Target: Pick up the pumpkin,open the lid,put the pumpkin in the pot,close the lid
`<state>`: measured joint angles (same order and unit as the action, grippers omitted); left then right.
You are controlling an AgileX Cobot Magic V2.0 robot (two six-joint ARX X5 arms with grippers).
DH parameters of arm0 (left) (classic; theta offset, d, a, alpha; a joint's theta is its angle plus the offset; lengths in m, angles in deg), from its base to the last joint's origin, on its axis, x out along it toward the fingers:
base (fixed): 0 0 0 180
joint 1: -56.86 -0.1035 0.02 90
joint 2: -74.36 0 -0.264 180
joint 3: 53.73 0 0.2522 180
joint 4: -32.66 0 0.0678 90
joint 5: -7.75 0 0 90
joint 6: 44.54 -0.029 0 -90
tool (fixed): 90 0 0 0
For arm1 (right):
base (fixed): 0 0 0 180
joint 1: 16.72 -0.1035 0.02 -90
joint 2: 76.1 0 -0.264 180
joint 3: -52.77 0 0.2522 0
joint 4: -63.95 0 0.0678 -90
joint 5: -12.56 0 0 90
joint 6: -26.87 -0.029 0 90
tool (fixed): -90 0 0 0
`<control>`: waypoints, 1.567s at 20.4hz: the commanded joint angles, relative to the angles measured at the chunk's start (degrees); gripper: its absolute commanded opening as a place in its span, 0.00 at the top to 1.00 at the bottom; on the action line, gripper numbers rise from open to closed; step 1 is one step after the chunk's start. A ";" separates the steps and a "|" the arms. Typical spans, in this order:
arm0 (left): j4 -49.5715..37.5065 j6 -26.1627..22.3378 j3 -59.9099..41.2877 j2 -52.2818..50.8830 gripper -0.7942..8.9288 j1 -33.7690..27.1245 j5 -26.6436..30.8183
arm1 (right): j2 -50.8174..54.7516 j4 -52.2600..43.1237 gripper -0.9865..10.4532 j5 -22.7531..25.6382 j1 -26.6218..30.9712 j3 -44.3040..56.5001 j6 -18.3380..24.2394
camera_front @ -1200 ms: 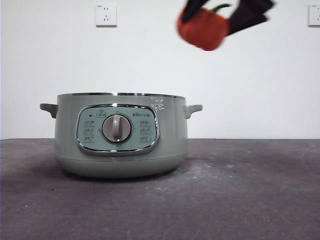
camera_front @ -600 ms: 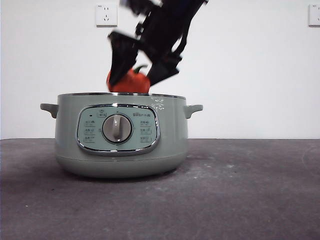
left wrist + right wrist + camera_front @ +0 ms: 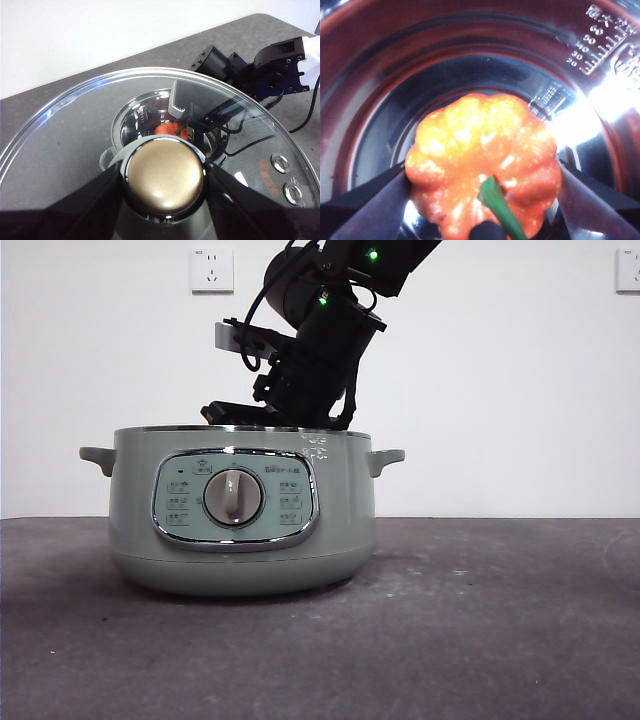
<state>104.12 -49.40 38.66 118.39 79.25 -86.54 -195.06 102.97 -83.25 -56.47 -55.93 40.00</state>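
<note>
The pumpkin (image 3: 482,162) sits down inside the pot's (image 3: 240,540) shiny metal bowl, its green stem pointing toward the wrist camera. The right gripper (image 3: 482,200) is clenched on it, 1 black jaw pressing each side. From the front the pumpkin is hidden behind the pot wall, and that arm reaches down from above with its gripper sunk below the chrome rim. The pot stands on the dark table (image 3: 500,620) with its dial facing forward. The left gripper (image 3: 162,175) grasps the lid (image 3: 75,130) by its knob (image 3: 164,175) and holds it up off to the side of the pot; through the glass, the pumpkin and the other arm show below.
</note>
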 commanded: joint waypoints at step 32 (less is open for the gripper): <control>-29.44 -2.54 0.24 34.23 0.93 0.15 -9.57 | 55.01 25.00 0.39 15.19 1.49 -0.50 -7.72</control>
<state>77.71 -51.24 38.66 152.82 79.34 -95.30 -140.02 128.01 -68.21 -54.89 -56.37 32.83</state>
